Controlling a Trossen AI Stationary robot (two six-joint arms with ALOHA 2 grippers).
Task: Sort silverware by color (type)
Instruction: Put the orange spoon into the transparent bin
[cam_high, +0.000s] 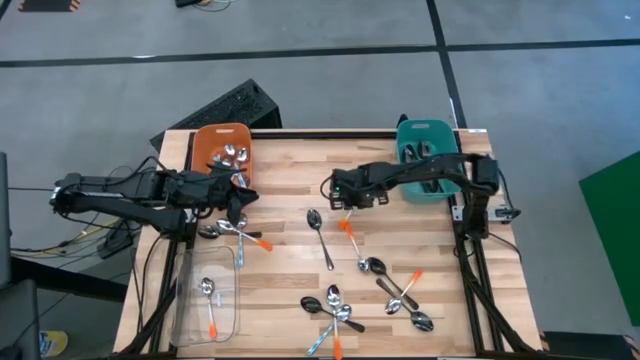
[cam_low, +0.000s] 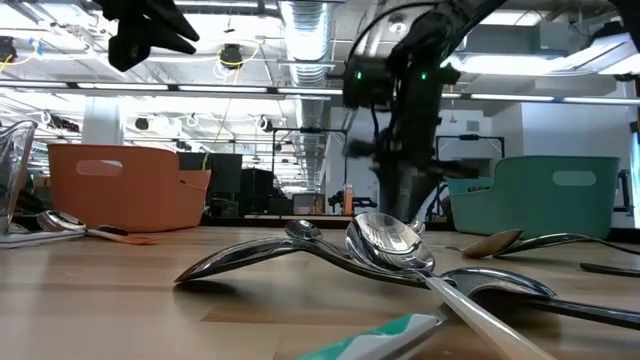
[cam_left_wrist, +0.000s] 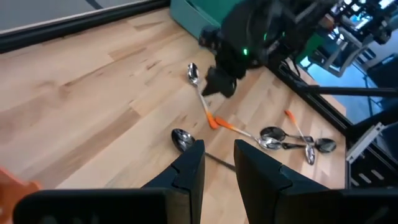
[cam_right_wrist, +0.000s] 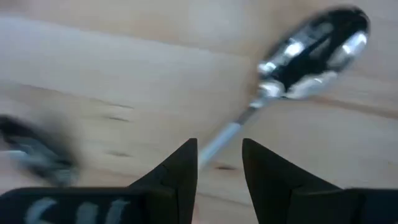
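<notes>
Spoons lie scattered on the wooden table: all-silver, orange-handled and light-blue-handled ones. My right gripper is open, low over an orange-handled spoon. In the right wrist view that spoon's bowl lies ahead and its silver neck runs back between my fingers, which stand on either side of it. My left gripper is slightly open and empty, up off the table beside the orange bin. A second orange-handled spoon and an all-silver spoon lie flat close by.
The orange bin holds silver spoons. A teal bin at the far right holds dark ones. A clear tray at the near left holds one orange-handled spoon. Spoon clusters lie at the near edge, near right and under the left gripper.
</notes>
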